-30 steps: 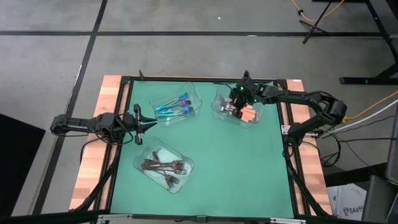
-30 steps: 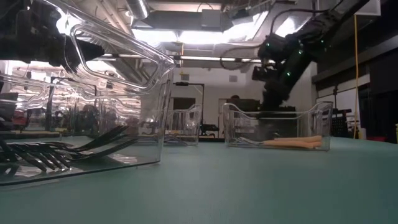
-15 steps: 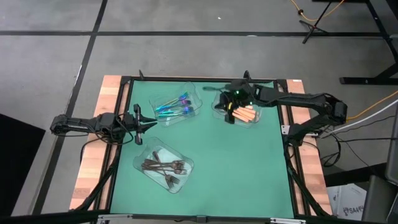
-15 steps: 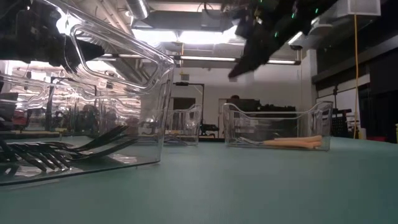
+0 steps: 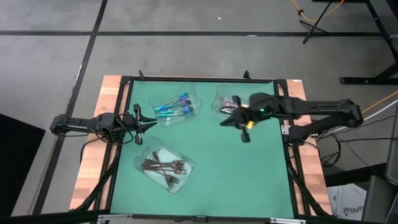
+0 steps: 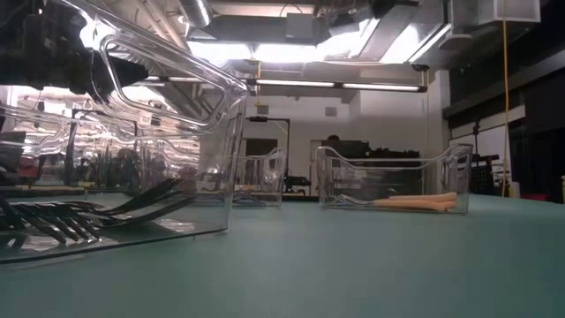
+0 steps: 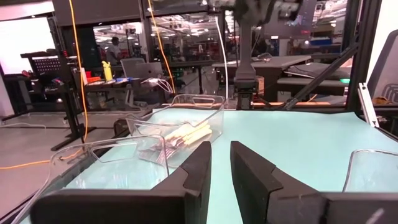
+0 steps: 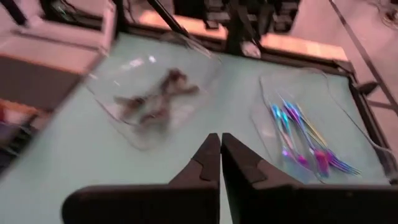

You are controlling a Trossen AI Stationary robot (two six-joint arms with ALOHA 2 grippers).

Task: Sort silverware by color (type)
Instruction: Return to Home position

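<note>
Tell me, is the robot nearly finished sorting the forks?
Nearly. Done: blue forks, orange forks and dark forks each lie in their own clear bin. In hand: nothing; the right tool is shut and empty, the left tool open. Left: I see no loose fork on the mat.

Iridescent forks (image 5: 176,107), blue-purple-teal, lie flat and roughly parallel in the tray (image 5: 193,90) near the table's far left corner. Orange forks (image 6: 415,202) with silver tines lie flat, side by side, in the tray (image 6: 388,168) near the far right corner. Dark forks (image 5: 165,168), brown-black, lie in a loose, overlapping heap in the tray (image 5: 146,155) toward the near left, well apart from the others.
</note>
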